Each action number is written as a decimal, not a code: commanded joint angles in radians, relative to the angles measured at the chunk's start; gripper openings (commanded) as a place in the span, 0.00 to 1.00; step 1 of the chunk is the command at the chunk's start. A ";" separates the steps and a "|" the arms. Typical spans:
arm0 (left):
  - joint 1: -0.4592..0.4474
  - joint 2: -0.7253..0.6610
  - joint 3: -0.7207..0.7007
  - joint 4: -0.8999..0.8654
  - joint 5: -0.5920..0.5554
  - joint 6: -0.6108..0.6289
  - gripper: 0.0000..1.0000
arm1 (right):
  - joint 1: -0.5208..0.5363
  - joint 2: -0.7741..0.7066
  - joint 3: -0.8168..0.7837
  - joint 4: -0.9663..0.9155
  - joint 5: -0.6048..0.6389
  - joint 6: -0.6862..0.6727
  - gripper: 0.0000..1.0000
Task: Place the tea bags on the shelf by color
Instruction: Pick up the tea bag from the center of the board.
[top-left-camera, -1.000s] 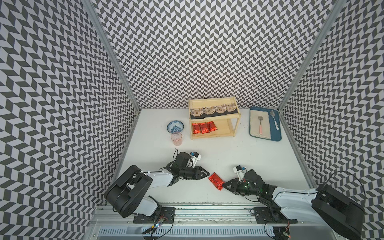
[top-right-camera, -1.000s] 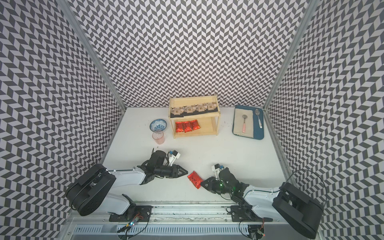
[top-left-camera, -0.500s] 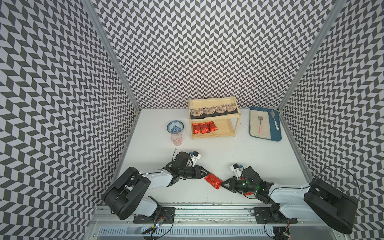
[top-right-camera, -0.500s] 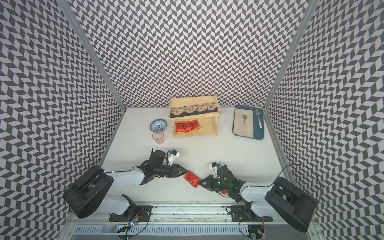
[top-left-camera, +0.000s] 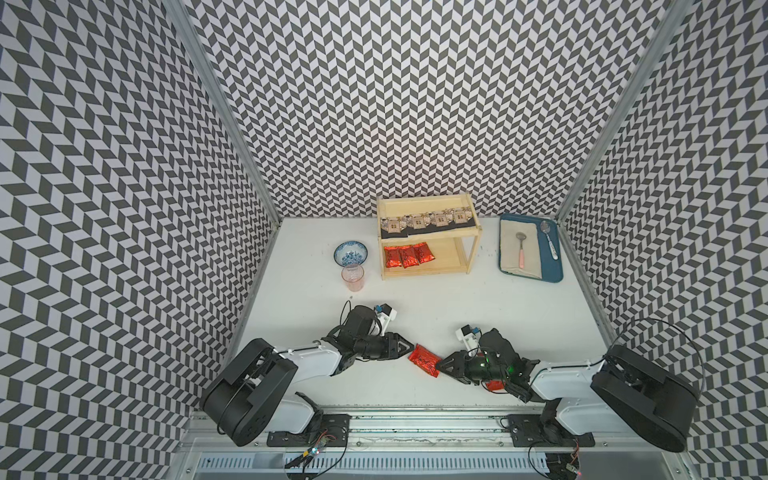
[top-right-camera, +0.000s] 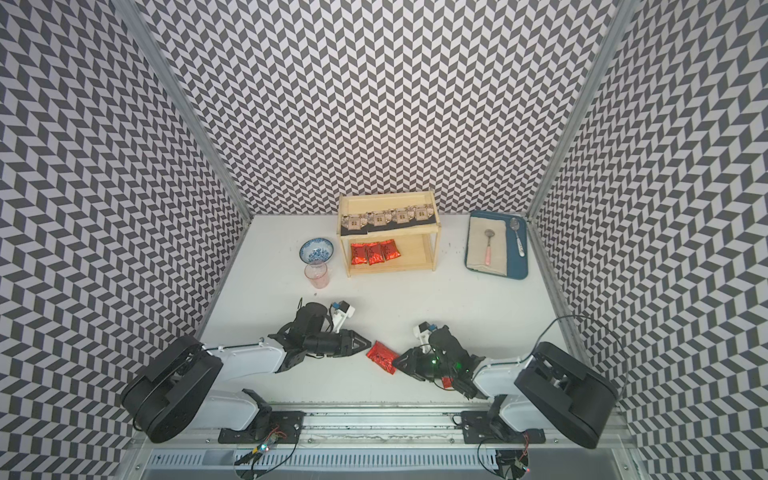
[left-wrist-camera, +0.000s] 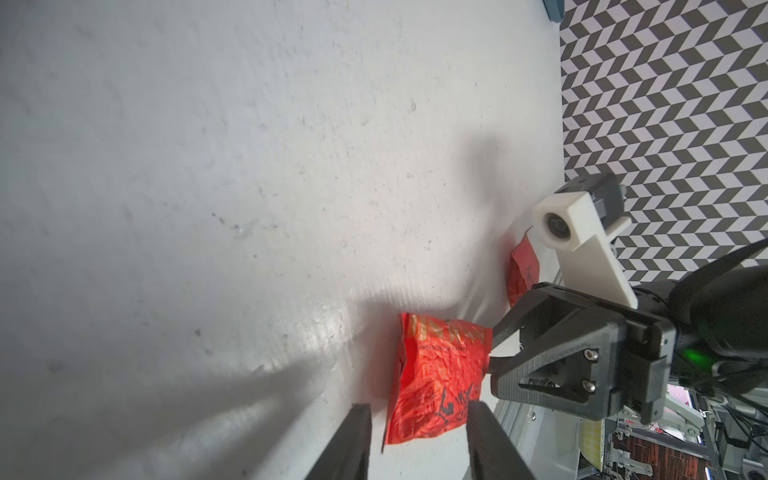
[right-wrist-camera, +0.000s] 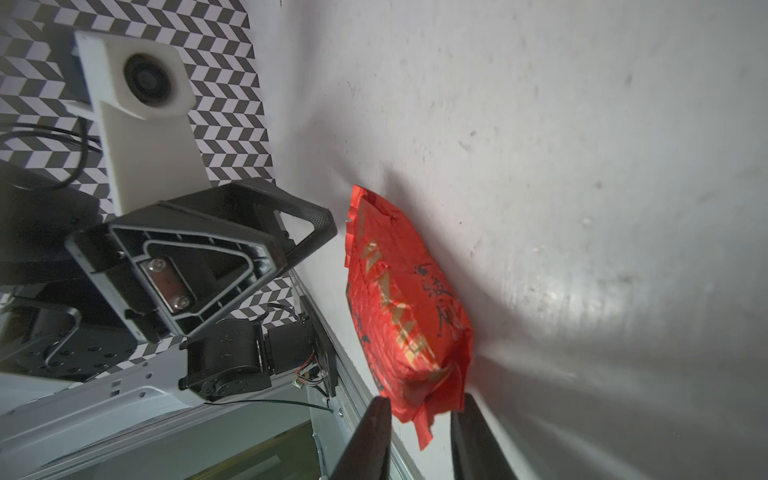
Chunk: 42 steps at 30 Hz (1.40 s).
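Observation:
A red tea bag (top-left-camera: 424, 360) (top-right-camera: 381, 357) lies on the white table between my two grippers. My left gripper (top-left-camera: 409, 347) (left-wrist-camera: 417, 440) is open, its fingers standing either side of one end of the bag (left-wrist-camera: 440, 370) with gaps. My right gripper (top-left-camera: 440, 368) (right-wrist-camera: 422, 432) is open around the bag's crimped opposite end (right-wrist-camera: 403, 299). Another red tea bag (top-left-camera: 494, 384) (left-wrist-camera: 521, 274) lies half hidden under the right arm. The shelf (top-left-camera: 449, 259) (top-right-camera: 415, 255) at the back holds black tea bags (top-left-camera: 426, 220) on top and three red ones (top-left-camera: 408, 255) below.
A blue-patterned bowl (top-left-camera: 351, 254) and a pink glass (top-left-camera: 353, 277) stand left of the shelf. A blue tray (top-left-camera: 550, 253) with a cloth and two spoons sits at the back right. The table's front rail runs just behind both arms.
My right gripper has slid left to the red tea bag, nudging it slightly toward the left gripper, and its jaws have parted. The left gripper has stayed put.

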<state>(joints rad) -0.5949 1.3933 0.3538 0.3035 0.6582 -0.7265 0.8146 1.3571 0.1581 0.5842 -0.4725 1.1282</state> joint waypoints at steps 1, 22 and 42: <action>0.004 0.015 -0.009 0.006 0.002 0.016 0.42 | -0.006 0.015 0.026 0.053 -0.013 -0.011 0.29; 0.007 -0.003 0.011 -0.025 -0.008 0.031 0.42 | -0.025 0.040 0.056 0.011 -0.002 -0.013 0.00; 0.219 -0.255 0.236 -0.424 -0.109 0.108 0.46 | -0.231 -0.219 0.134 0.002 0.172 0.080 0.00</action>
<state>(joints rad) -0.3893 1.1362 0.5518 -0.0219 0.5606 -0.6666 0.6102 1.1419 0.2741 0.5133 -0.3660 1.1713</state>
